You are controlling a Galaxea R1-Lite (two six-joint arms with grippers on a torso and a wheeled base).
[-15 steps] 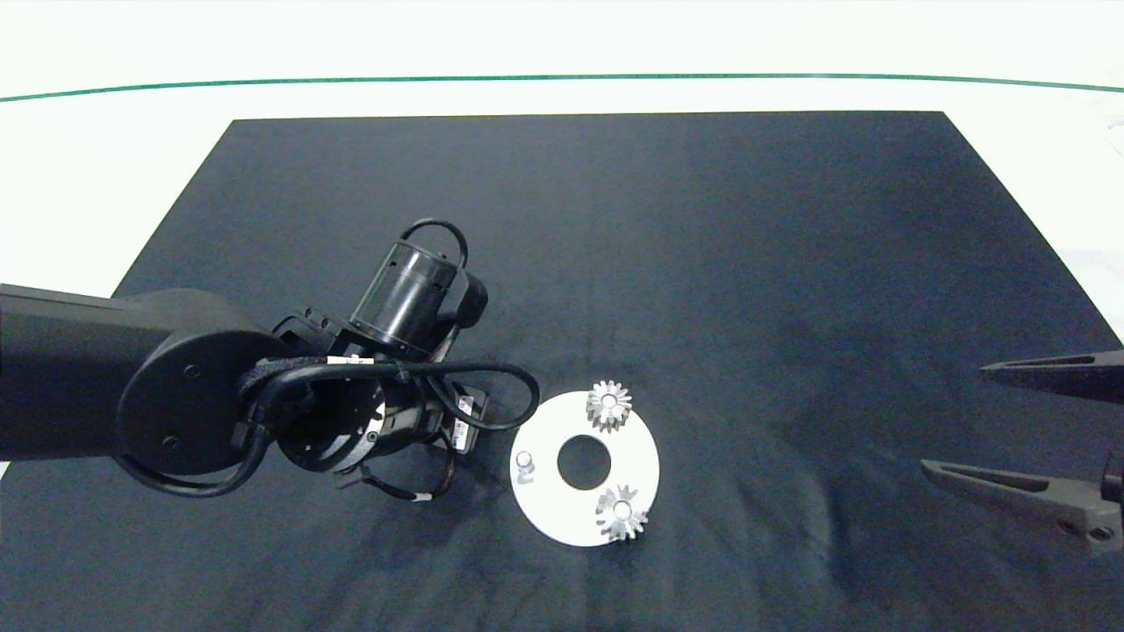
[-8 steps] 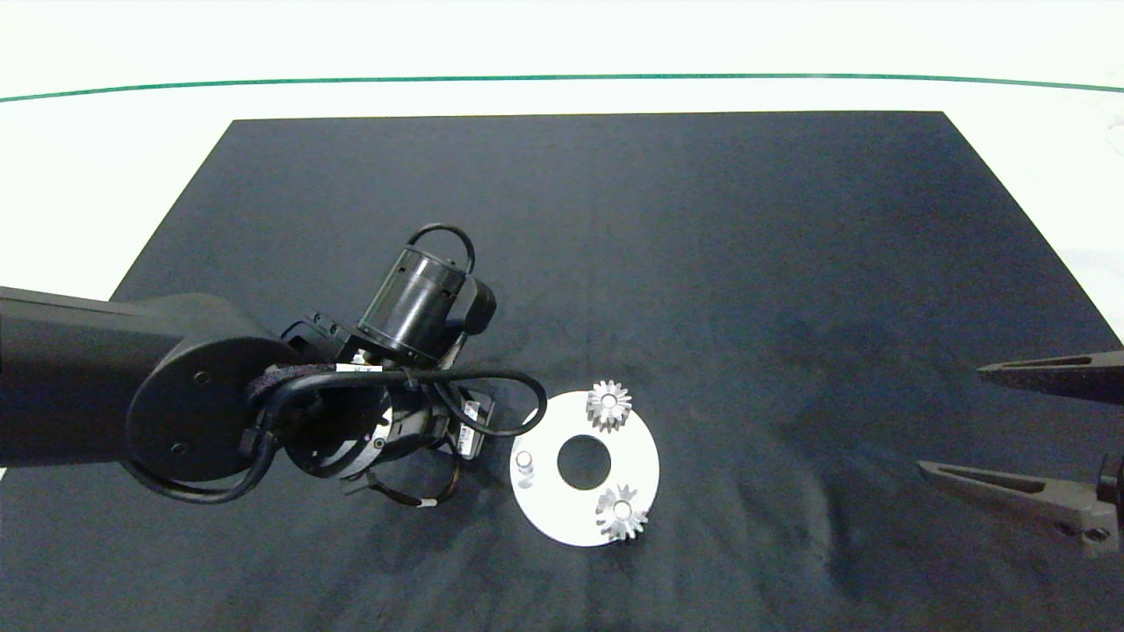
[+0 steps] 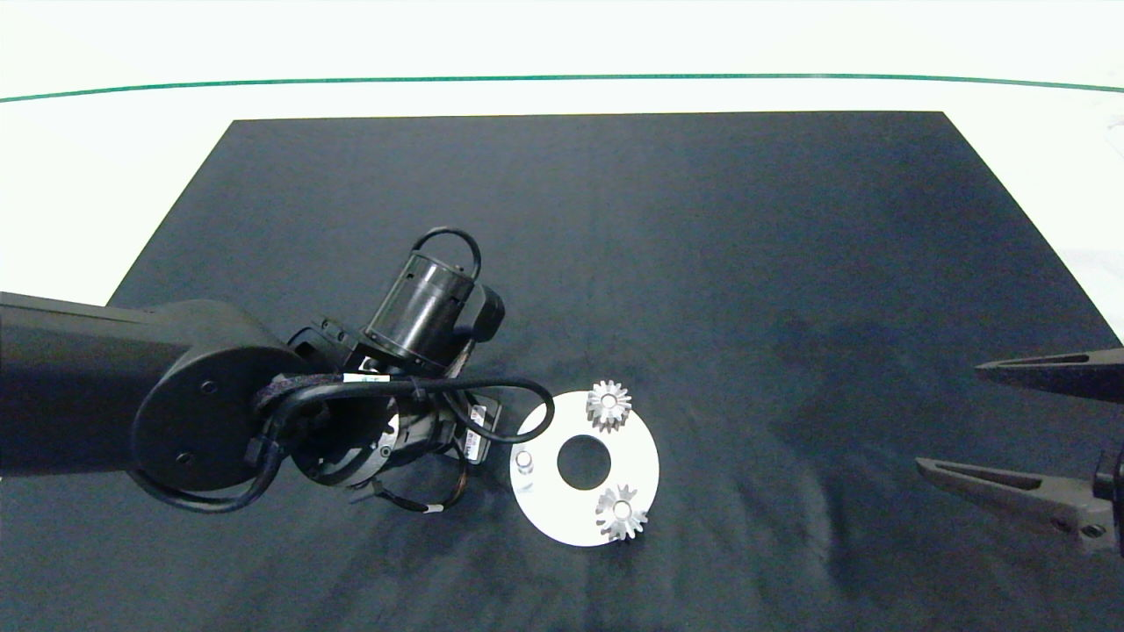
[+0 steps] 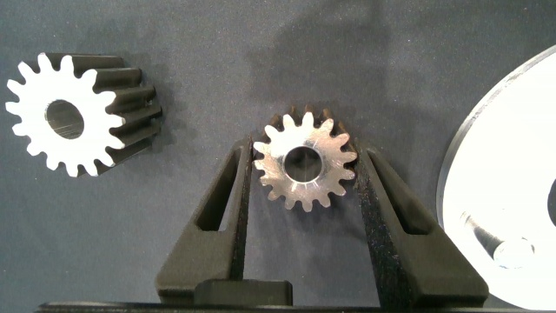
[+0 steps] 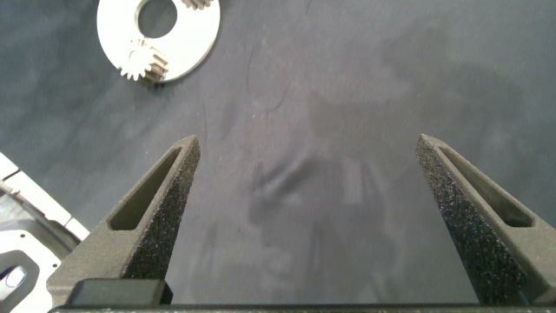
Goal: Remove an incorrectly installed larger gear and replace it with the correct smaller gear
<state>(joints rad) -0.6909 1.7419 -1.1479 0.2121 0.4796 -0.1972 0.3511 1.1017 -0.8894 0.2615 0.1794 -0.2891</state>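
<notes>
Since a second ago, the left gripper is creeping toward the white disc — its fingers sitting narrowly around the smaller gear, shiny, short-toothed, flat on the dark mat. The right gripper is gaping wide, well apart.

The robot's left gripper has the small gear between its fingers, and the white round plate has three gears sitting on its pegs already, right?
Not quite. The left gripper does have the small gear between its fingers, but the white round plate carries only two gears. Its third peg is bare, as the head view shows.
</notes>
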